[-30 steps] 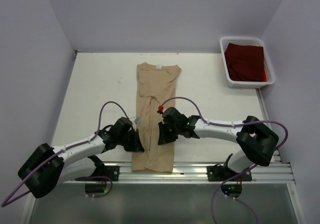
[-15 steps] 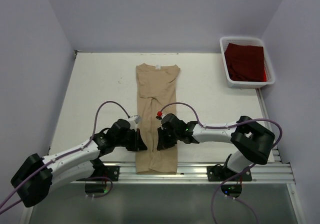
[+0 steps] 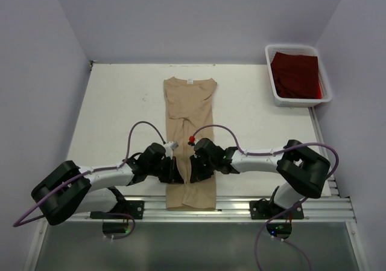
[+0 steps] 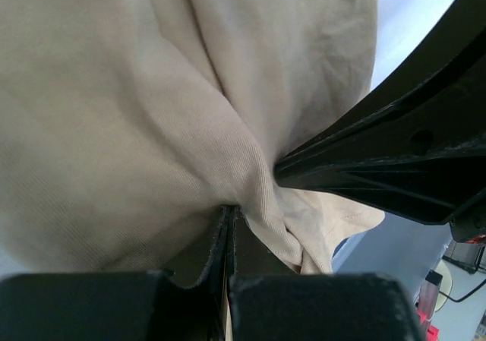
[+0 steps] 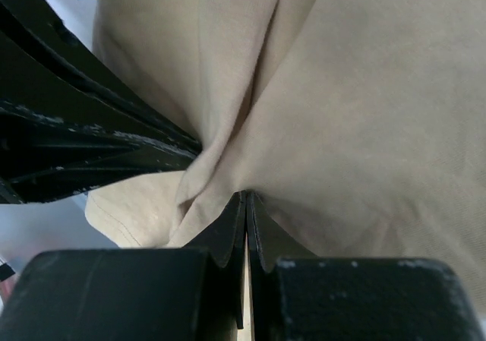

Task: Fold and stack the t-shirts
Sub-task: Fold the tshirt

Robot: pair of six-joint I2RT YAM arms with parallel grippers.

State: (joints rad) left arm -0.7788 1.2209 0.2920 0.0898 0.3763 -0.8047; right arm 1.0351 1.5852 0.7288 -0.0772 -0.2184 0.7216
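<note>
Both hands [image 3: 177,174] [image 3: 194,169] tight on tan t-shirt [image 3: 190,99]

You had a tan t-shirt [image 3: 190,105] lying lengthwise on the white surface [image 3: 120,114], a white bin [image 3: 295,102] far right of it.

From above, the fingertips of the left gripper [image 3: 174,173] and the right gripper [image 3: 194,168] are in view, and they cover the stretch of tan t-shirt [image 3: 190,111] beneath them. Its white neck label [image 3: 191,80] is too small to read. Both wrist views cut the cloth off at their edges.
</note>
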